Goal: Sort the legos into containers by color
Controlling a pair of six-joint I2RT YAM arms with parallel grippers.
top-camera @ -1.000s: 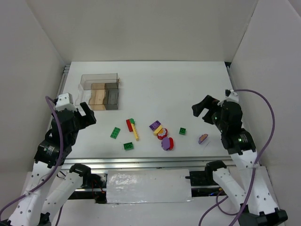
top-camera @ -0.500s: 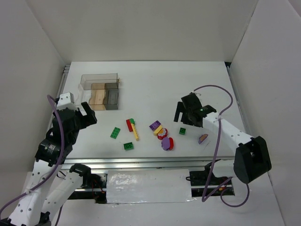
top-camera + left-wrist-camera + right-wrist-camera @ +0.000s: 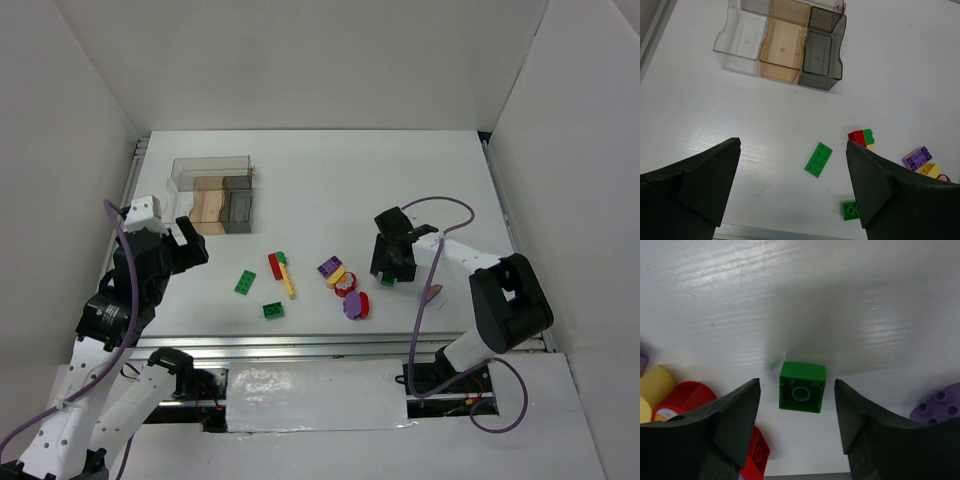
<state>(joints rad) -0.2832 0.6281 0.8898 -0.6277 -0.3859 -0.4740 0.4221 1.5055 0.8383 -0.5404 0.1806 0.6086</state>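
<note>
Right pincer point(image 3: 797, 388) — jaws apart, astride green brick point(image 3: 801, 393)

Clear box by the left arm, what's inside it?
Nothing shows in the box: its clear, tan and grey near compartments are bare. The far row is cut off by the left wrist view's top edge, so part is unseen.

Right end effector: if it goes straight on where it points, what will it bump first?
Probably the small green square brick, lying straight ahead on the white table; depth is hard to judge.
</note>
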